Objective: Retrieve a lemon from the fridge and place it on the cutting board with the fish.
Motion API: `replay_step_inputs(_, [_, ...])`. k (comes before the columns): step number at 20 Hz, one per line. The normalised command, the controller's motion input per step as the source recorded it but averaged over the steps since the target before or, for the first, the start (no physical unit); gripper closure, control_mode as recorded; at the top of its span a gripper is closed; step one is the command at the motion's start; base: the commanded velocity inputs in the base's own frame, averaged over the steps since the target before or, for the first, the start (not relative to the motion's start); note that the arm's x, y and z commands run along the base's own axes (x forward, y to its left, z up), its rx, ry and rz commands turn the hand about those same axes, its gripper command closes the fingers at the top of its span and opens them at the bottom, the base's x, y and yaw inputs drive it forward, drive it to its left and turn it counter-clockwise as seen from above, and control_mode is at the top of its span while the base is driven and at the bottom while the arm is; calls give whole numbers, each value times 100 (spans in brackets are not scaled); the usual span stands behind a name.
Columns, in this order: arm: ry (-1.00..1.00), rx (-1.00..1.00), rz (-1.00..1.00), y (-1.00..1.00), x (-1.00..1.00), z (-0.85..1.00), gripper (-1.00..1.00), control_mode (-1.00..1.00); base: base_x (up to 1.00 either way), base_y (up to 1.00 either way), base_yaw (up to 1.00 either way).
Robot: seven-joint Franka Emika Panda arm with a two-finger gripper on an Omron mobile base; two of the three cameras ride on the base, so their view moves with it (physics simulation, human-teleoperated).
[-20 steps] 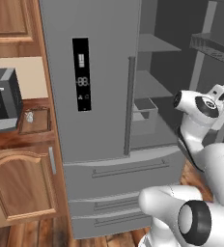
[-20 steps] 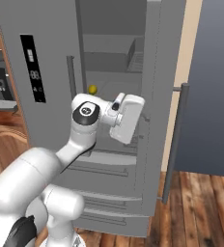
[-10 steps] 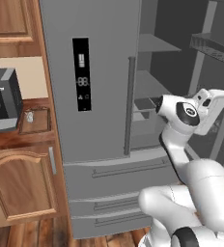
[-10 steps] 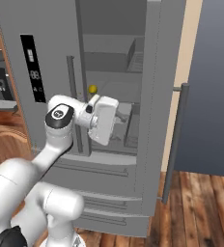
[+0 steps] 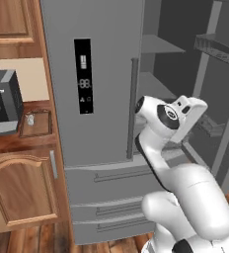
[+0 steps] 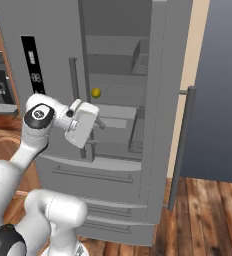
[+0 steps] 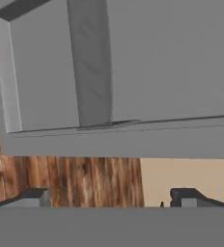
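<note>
Hand view: gripper (image 7: 111, 198) jaws wide apart, nothing between them, touching nothing; ahead is grey fridge (image 7: 133, 72) panelling with wood floor (image 7: 65, 181) below. Right base view: the hand sits in front of the fridge's open right side, level with the lower shelves, and the right door (image 6: 223, 90) is swung out wide. The lemon (image 6: 95, 92) rests on a middle shelf inside, above and just right of the hand, apart from it. Left base view: left fridge door is closed, its black display panel (image 5: 83, 76) shows white icons and digits, not legible. Left of the fridge, a wooden counter (image 5: 18, 141) carries a dark coffee machine (image 5: 3, 104) and the cutting board (image 5: 36, 123) with the pale fish (image 5: 30, 119) on it. Brown cabinets (image 5: 22, 190) sit under the counter.
</note>
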Motion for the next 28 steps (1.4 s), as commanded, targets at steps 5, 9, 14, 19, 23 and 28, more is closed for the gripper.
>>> replay_step_inputs(5, [-22, 91, -16, 30, 69, -21, -100, -100, 0, 0, 0])
replay_step_inputs(9, [-24, 93, -16, 42, 54, -21, -100, -100, 0, 0, 0])
replay_step_inputs(14, [-25, 62, -4, 48, 48, -10, -100, -100, 0, 0, 0])
replay_step_inputs(19, [-37, 6, 9, 51, 11, 19, -100, -100, 0, 0, 0])
replay_step_inputs(23, [-35, -24, 9, 54, 4, 28, -100, -100, 0, 0, 0])
replay_step_inputs(28, [-19, -13, 6, 24, 5, 30, -100, -100, 0, 0, 0])
